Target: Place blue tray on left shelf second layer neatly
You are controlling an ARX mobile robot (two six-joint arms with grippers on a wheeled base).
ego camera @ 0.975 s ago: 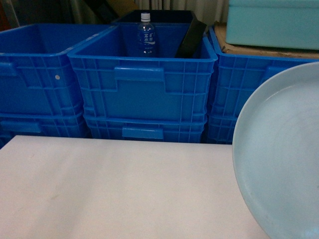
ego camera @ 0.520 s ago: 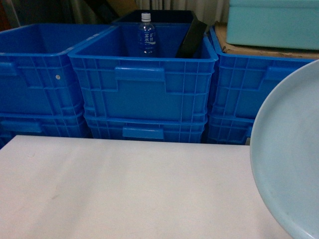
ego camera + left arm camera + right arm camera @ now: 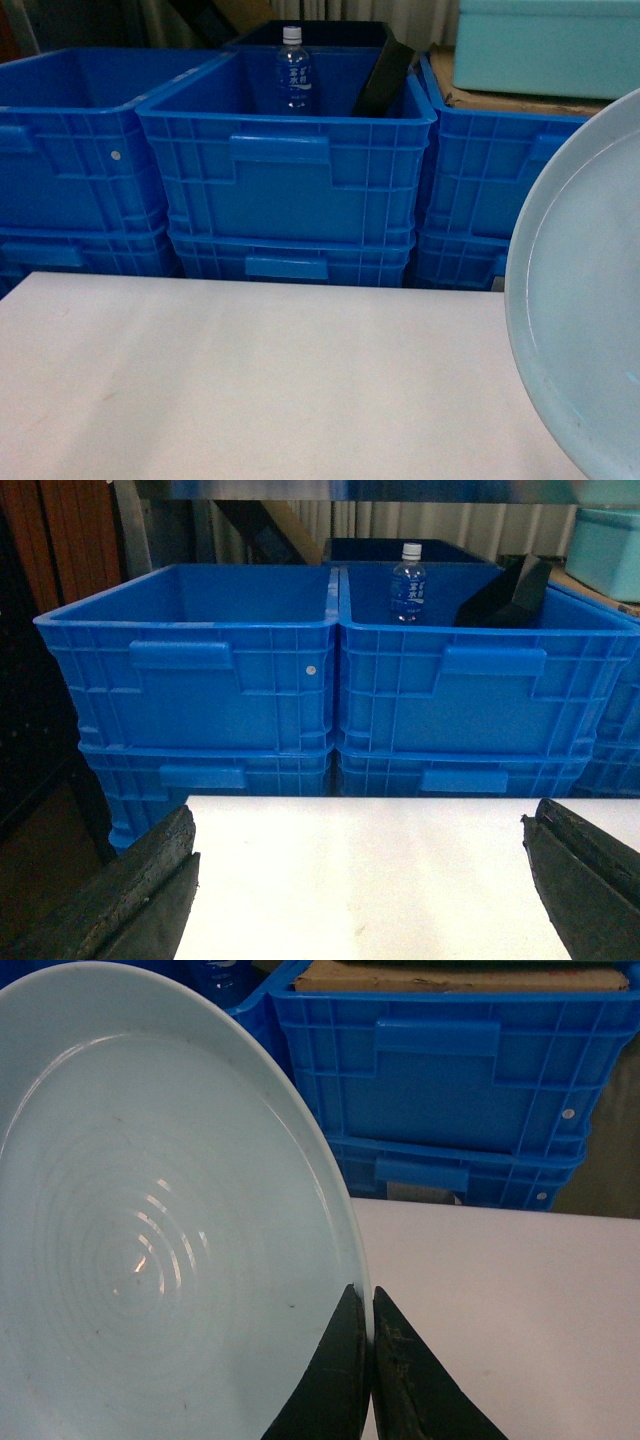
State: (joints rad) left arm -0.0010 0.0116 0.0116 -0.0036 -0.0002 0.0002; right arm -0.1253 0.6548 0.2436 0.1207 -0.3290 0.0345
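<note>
Right gripper (image 3: 365, 1335): both dark fingers pressed together on the rim of the blue tray (image 3: 150, 1230), one on each face of the edge.

Blue tray: pale sky-blue, round, shallow, raised rim, faint concentric rings catching the light, a few small dark specks on the inner face. Held tilted up on edge above the white table (image 3: 250, 380) at its right side. Cut off by the frame edge in both the head and right wrist views; back face hidden.

Left gripper (image 3: 365, 880): fingers wide apart, holding nothing, low over the table. Only the two dark tips show.

Behind the table: stacked blue crates (image 3: 285, 170). The middle crate holds a water bottle (image 3: 293, 70), label unreadable, and a leaning black item (image 3: 385, 75), partly hidden by the crate wall.
</note>
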